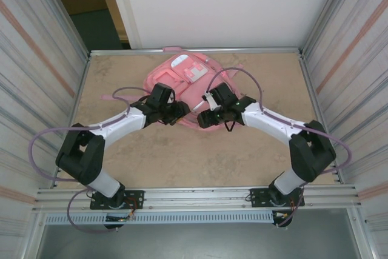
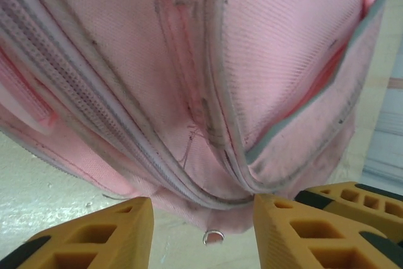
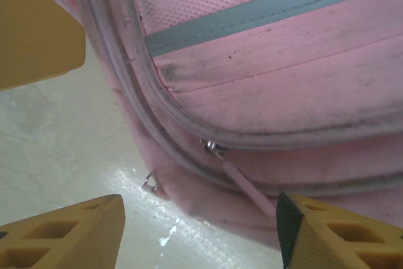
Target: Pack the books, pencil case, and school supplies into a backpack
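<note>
top external: high, from near side, looking down on table (image 1: 182, 156) | left/right wrist: close, facing backpack (image 1: 185, 88) edge | shared: backpack

From above, the near side of the backpack (image 1: 159, 80) is hidden under the left arm (image 1: 130, 119) and right arm (image 1: 257, 119), and its white patch (image 1: 180, 61) is too small to read. Close up, picture edges cut the backpack off, and the zip pull (image 3: 242, 182) ends behind the right jaws.

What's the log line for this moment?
left gripper: open, at backpack near edge | right gripper: open, beside pink zip pull | held: nothing
</note>
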You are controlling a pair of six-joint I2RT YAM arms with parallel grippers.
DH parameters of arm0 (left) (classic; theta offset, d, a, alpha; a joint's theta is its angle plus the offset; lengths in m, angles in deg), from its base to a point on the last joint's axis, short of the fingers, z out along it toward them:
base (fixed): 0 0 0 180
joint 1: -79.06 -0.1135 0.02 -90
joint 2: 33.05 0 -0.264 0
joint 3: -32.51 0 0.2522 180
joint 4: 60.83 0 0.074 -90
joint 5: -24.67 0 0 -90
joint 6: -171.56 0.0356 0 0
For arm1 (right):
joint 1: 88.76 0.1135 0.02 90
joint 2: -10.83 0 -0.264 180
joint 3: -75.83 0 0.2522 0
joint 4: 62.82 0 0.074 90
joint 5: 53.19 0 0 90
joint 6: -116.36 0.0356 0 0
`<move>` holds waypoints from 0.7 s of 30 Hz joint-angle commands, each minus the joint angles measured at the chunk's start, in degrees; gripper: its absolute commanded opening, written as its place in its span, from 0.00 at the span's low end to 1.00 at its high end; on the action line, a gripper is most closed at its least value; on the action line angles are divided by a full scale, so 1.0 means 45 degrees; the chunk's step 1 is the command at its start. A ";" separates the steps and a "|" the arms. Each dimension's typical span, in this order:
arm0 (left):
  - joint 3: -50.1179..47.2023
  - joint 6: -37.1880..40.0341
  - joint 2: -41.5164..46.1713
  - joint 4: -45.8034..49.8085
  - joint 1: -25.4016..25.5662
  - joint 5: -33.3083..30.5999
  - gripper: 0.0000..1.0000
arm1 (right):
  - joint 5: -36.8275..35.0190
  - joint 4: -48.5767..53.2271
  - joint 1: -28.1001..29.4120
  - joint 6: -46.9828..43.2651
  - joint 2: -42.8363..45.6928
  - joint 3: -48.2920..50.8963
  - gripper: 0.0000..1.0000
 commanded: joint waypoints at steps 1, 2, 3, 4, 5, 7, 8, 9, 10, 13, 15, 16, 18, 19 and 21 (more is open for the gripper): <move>0.0184 -0.0945 -0.0322 -0.0611 0.0334 -0.0909 0.45 | 0.0054 -0.0016 -0.0051 -0.0810 -0.0675 -0.0457 0.61; 0.0233 -0.1059 -0.0393 -0.0656 0.0420 -0.0993 0.45 | 0.0007 -0.0059 -0.0062 -0.0795 -0.0786 -0.0471 0.60; 0.0279 -0.1150 -0.0457 -0.0722 0.0521 -0.1062 0.45 | 0.0021 -0.0126 -0.0055 -0.0812 -0.0916 -0.0468 0.56; 0.0354 -0.1183 -0.0530 -0.0750 0.0589 -0.1108 0.45 | 0.0004 -0.0183 -0.0068 -0.0809 -0.0987 -0.0439 0.53; 0.0426 -0.1206 -0.0615 -0.0734 0.0674 -0.1182 0.45 | -0.0037 -0.0290 -0.0054 -0.0806 -0.1049 -0.0430 0.45; 0.0478 -0.1293 -0.0699 -0.0766 0.0775 -0.1282 0.45 | -0.0194 -0.0467 -0.0088 -0.0796 -0.1104 -0.0356 0.28; 0.0441 -0.1433 -0.0738 -0.0812 0.0796 -0.1375 0.45 | -0.0268 -0.0514 -0.0108 -0.0756 -0.1077 -0.0323 0.21; 0.0403 -0.1573 -0.0789 -0.0914 0.0815 -0.1420 0.45 | -0.0277 -0.0566 -0.0151 -0.0708 -0.1007 -0.0258 0.14; 0.0400 -0.1678 -0.0824 -0.0989 0.0820 -0.1417 0.45 | -0.0245 -0.0629 -0.0167 -0.0648 -0.0937 -0.0205 0.10; 0.0587 -0.1715 -0.0944 -0.1020 0.0828 -0.1495 0.45 | 0.0037 -0.1094 -0.0175 -0.0459 -0.0565 0.0159 0.00; 0.0624 -0.1880 -0.0935 -0.1008 0.0893 -0.1732 0.45 | 0.0417 -0.0948 -0.0147 -0.0252 -0.0396 0.0118 0.00; 0.0653 -0.2009 -0.0944 -0.1026 0.0906 -0.1821 0.45 | 0.0556 -0.0879 -0.0081 -0.0116 -0.0280 0.0102 0.00; 0.0782 -0.2163 -0.1002 -0.1073 0.0935 -0.1893 0.45 | 0.0774 -0.1005 0.0245 0.0077 0.0095 0.0293 0.00; 0.0861 -0.2164 -0.1012 -0.1023 0.0964 -0.1967 0.45 | 0.0737 -0.1131 0.0420 0.0165 0.0283 0.0408 0.00; 0.0896 -0.2285 -0.0961 -0.0958 0.1047 -0.2303 0.45 | 0.0796 -0.1162 0.0752 0.0339 0.0539 0.0429 0.00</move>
